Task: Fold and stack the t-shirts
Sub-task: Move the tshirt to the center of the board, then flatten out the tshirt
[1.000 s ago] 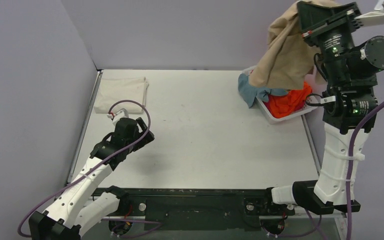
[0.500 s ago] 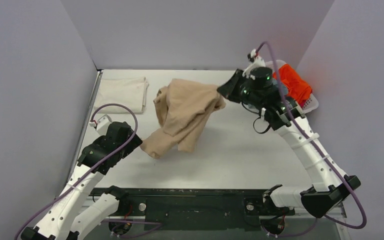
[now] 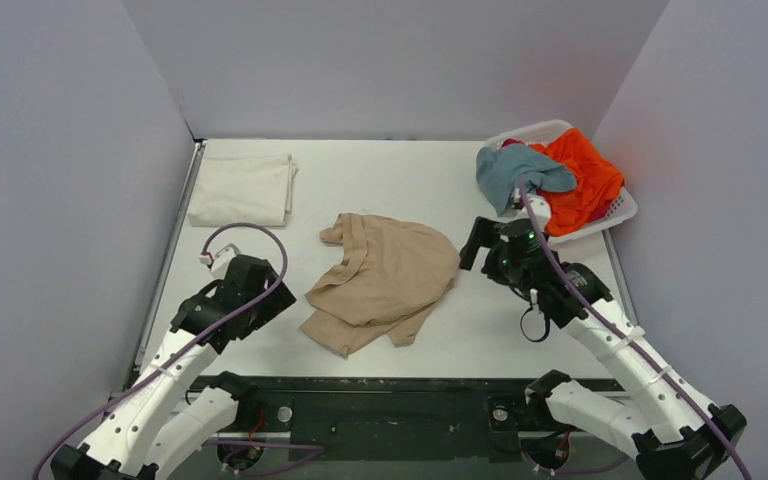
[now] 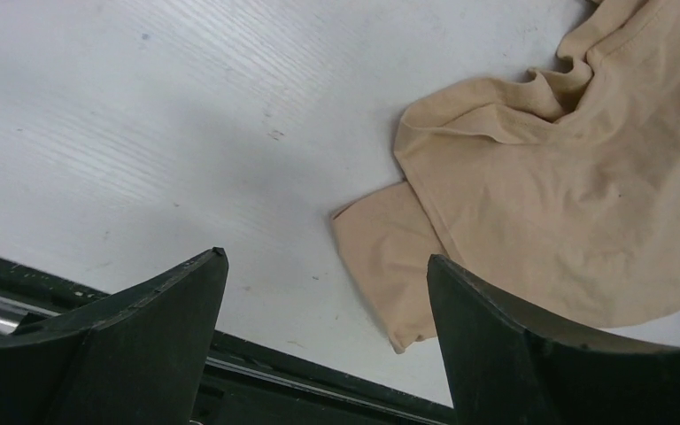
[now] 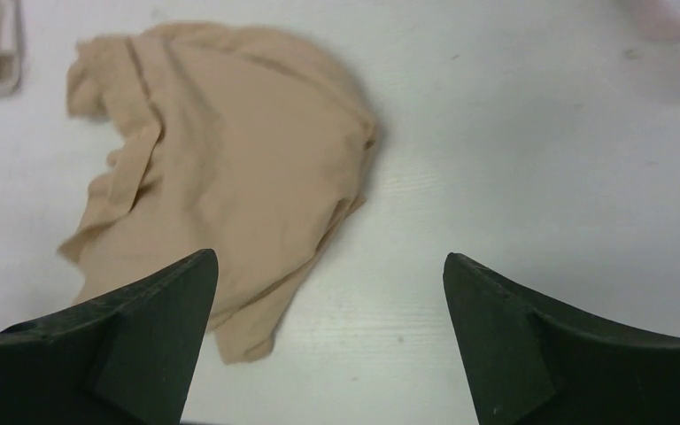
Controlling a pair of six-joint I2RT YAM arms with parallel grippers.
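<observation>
The white basket (image 3: 617, 213) in the far right corner holds the orange t-shirt (image 3: 585, 182) and the grey-blue t-shirt (image 3: 513, 172) — the latter drapes over its rim. The tan t-shirt (image 3: 385, 280) lies crumpled mid-table; the cream t-shirt (image 3: 242, 190) sits folded far left. The left gripper (image 4: 328, 261) and the right gripper (image 5: 329, 255) are spread wide, gripping nothing.

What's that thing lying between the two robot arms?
A crumpled tan t-shirt lies on the table between the left arm and right arm, both with open jaws. The top view shows it.

The left pincer (image 4: 326, 258) and right pincer (image 5: 330, 257) each hang well above the table, jaws spread wide, holding nothing.
</observation>
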